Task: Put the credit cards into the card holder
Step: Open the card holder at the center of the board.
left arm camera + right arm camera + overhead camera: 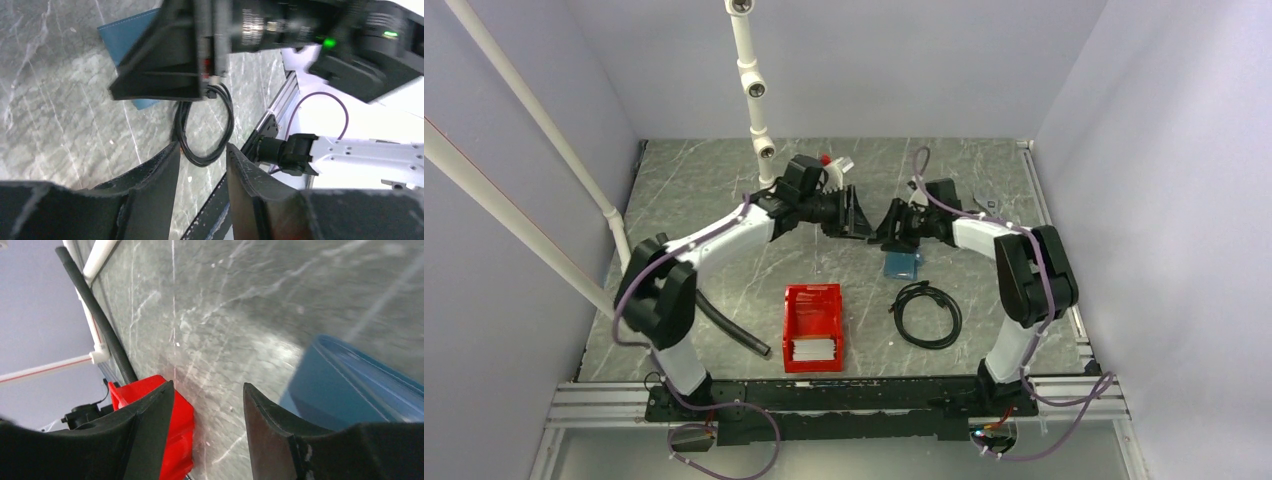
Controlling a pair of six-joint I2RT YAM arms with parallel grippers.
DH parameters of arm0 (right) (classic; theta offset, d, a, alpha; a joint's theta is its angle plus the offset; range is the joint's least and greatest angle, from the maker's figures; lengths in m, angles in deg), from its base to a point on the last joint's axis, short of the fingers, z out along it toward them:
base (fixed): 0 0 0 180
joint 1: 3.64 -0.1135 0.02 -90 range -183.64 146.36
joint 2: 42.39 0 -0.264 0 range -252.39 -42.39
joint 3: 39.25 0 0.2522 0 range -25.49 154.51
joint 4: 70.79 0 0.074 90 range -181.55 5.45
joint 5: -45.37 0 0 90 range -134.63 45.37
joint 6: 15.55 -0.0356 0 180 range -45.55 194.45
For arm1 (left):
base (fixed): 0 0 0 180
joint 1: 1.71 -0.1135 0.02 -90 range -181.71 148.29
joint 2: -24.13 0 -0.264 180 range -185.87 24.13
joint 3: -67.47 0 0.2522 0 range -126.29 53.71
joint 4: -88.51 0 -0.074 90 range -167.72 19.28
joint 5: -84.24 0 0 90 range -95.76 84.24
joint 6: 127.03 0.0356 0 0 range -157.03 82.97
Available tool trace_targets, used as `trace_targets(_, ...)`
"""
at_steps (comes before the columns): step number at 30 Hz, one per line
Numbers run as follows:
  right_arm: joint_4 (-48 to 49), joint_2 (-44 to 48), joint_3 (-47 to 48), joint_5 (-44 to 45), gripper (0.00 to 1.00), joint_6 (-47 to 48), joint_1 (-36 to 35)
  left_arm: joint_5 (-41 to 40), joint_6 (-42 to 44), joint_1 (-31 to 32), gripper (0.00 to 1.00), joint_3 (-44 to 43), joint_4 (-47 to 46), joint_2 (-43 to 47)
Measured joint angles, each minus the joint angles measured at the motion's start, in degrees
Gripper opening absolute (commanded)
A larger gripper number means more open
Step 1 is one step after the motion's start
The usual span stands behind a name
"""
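Credit cards (pixel 812 350) lie stacked at the near end of the red bin (pixel 814 300), long side across, well back toward the bases from both pincers. The blue card holder (pixel 902 264) lies on the desk (pixel 704 190) just beneath the right pincer (pixel 207 387). Left pincer (pixel 202 152) and right alike stand apart, empty; the right looks slightly nearer the bin.

**A:** What blocks the middle of the table (pixel 694 190)?

**B:** The left gripper (pixel 854 213) and right gripper (pixel 888 228) face each other, close together, just beyond the card holder (pixel 902 265).

**A:** And nearer?

**B:** A red bin (pixel 813 326) sits near-centre, with a coiled black cable (pixel 927 313) to its right. Bare surface lies between them and at far left.
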Motion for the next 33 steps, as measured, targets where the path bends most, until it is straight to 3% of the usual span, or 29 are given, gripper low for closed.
trace_targets(6, -7.85, 12.55, -3.54, 5.57, 0.58, 4.07, 4.87, 1.16, -1.14, 2.49, 0.5, -5.22, -1.64, -10.93)
trace_targets(9, -9.42, 20.24, -5.97, 8.09, 0.32, 5.68, 8.41, 1.44, -1.2, 4.9, 0.42, -9.75, -1.73, -15.56)
trace_targets(11, -9.33, 22.99, -8.24, 9.03, 0.29, 6.56, 11.45, 1.7, -1.22, 6.49, 0.38, -13.53, -1.99, -18.71)
trace_targets(17, -10.67, 20.0, -14.27, 12.5, 0.51, 7.21, 15.65, -0.09, 1.36, 11.21, 0.35, -27.43, 1.2, -28.3)
trace_targets(22, -10.6, 16.09, -14.84, 15.19, 0.57, 8.02, 16.41, -6.62, 6.1, 14.12, 0.36, -38.49, 9.6, -34.36)
trace_targets(28, -5.55, 11.96, -15.1, 11.13, 0.57, 6.56, 16.11, -10.4, 6.78, 14.23, 0.36, -36.2, 11.08, -33.92)
trace_targets(33, -0.5, 10.6, -16.5, 6.56, 0.55, 5.22, 15.21, -13.09, 6.45, 13.51, 0.34, -26.97, 7.78, -28.57)
